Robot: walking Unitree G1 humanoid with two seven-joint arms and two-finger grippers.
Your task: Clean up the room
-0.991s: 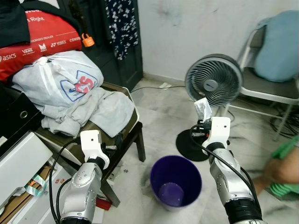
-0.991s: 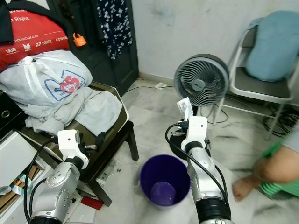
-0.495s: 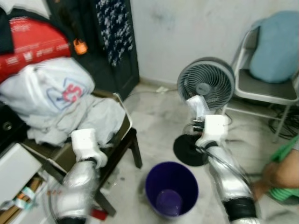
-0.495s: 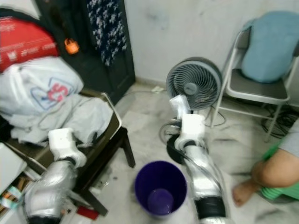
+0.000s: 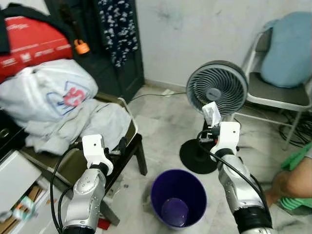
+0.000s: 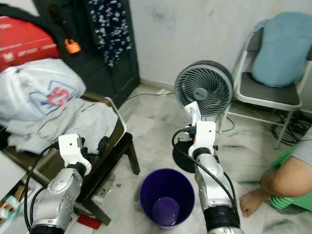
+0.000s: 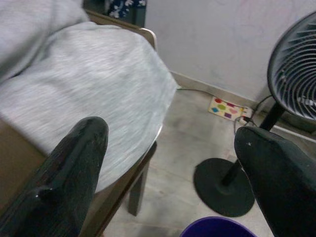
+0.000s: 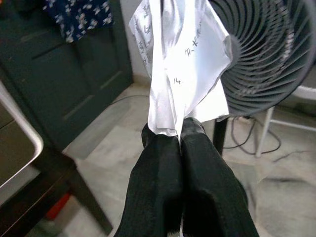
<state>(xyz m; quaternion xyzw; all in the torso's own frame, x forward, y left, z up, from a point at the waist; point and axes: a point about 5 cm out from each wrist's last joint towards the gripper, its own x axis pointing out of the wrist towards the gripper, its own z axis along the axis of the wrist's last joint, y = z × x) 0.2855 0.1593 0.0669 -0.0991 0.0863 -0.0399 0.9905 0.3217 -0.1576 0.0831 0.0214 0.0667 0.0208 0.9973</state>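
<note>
A purple bin [image 5: 178, 197] stands on the floor between my two arms, with nothing visible inside. My right gripper [image 5: 214, 126] is raised above and beyond the bin's far right rim, in front of the fan. It is shut on a crumpled white paper [image 8: 182, 64] with small print, which sticks up from the fingertips [image 8: 190, 129]. My left gripper [image 7: 170, 133] is open with nothing between its fingers. It is held beside the chair's edge [image 5: 127, 113], left of the bin.
A grey fan [image 5: 217, 87] on a black base stands behind the bin. To the left, a dark chair carries grey clothes [image 5: 97, 122] and a white bag [image 5: 48, 90]. A folding chair with a blue cushion [image 5: 287, 48] is at back right. A person's leg [image 5: 292, 180] is at right.
The camera swung and blurred, then settled, so the scene sits slightly shifted. Both arms keep their pose and the right gripper still holds the paper.
</note>
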